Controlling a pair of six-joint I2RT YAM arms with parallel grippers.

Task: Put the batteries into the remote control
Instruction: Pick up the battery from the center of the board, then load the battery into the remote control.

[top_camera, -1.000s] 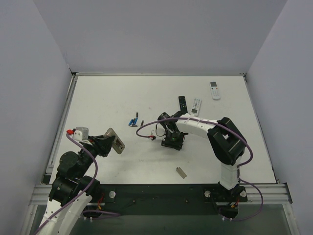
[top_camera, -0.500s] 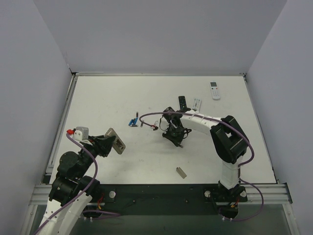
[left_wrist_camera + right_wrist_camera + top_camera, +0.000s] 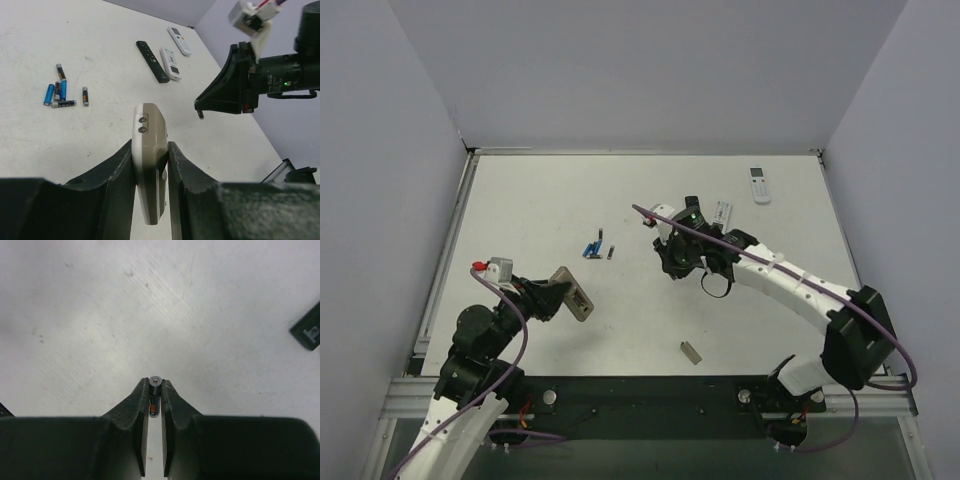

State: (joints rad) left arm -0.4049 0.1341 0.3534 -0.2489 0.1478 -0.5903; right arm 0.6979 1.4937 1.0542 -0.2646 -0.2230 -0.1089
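Top external view, checked against the 2 earlier frames: the right arm has lifted off the table centre and swung out toward the far side, while the left arm has pushed its load a little further forward. The right gripper (image 3: pixel 155 388) has nipped nearly closed on 1 battery (image 3: pixel 155 381), which stands endwise between the tips with its end cap facing the wrist camera. Judgement: the pick is done and the carry to the remote comes next. The left gripper (image 3: pixel 150 150) is clamped on the front and back faces of the remote control (image 3: pixel 148 125), holding it clear of the table (image 3: pixel 520 200) with its grey-tan back turned up. The only container is the dark battery recess (image 3: pixel 579 297) in that back. It looks empty from above, though it is too small to be sure. The loose batteries (image 3: pixel 60 92), 2 blue and several dark, lie in a cluster well apart from both grippers. A small grey piece (image 3: pixel 691 351), probably the cover, lies near the front edge.
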